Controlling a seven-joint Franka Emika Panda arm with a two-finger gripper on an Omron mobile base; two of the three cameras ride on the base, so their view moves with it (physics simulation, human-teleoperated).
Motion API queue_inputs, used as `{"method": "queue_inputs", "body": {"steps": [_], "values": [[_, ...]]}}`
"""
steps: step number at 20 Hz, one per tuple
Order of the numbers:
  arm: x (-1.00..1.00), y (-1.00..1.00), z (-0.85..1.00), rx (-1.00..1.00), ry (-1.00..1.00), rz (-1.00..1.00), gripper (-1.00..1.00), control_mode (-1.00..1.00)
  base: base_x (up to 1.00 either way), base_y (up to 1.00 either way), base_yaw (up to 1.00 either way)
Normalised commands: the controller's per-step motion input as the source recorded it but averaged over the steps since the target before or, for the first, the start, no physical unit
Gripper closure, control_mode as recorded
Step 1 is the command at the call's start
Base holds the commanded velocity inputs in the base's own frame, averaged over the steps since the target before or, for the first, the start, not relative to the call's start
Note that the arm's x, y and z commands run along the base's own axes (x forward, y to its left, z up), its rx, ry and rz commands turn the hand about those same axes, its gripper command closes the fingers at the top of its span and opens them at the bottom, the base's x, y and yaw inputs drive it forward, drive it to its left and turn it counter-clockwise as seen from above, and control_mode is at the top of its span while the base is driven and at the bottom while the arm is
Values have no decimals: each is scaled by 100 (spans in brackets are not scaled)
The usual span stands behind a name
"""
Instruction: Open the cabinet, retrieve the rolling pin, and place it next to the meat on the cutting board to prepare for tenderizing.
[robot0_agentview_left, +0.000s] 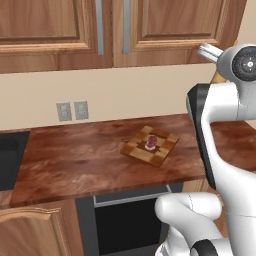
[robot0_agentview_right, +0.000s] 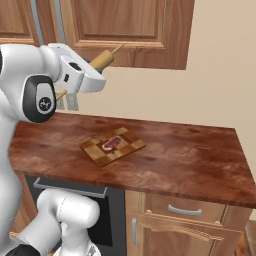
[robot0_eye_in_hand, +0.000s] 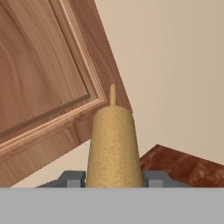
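My pincer (robot0_eye_in_hand: 113, 180) is partly closed on the rolling pin (robot0_eye_in_hand: 113, 144), its two finger tips pressing the pin's barrel from either side. In the hand view the pin runs straight away from me, its barrel ending in a thin stub handle. In the right base view I hold the rolling pin (robot0_agentview_right: 101, 60) high above the table (robot0_agentview_right: 200, 160), in front of the cabinet (robot0_agentview_right: 125, 30), whose doors are shut. From the left base view my own arm covers the pincer, and only a sliver of tan shows beside my wrist.

The cutting board (robot0_agentview_left: 162, 148) lies near the middle of the table, turned cornerwise to its front edge, and the meat (robot0_agentview_left: 150, 142) sits on the middle of the board. The pin's near end shows below my hand in the right base view.
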Motion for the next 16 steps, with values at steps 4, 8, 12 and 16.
{"method": "queue_inputs", "body": {"steps": [4, 8, 12, 16], "values": [[0, 0, 0, 0, 0, 0, 100, 100, 0, 0, 0], [0, 0, 0, 0, 0, 0, 100, 100, 0, 0, 0], [0, 0, 0, 0, 0, 0, 100, 100, 0, 0, 0], [0, 0, -2, 0, 0, 0, 100, -100, 0, 0, 0]]}}
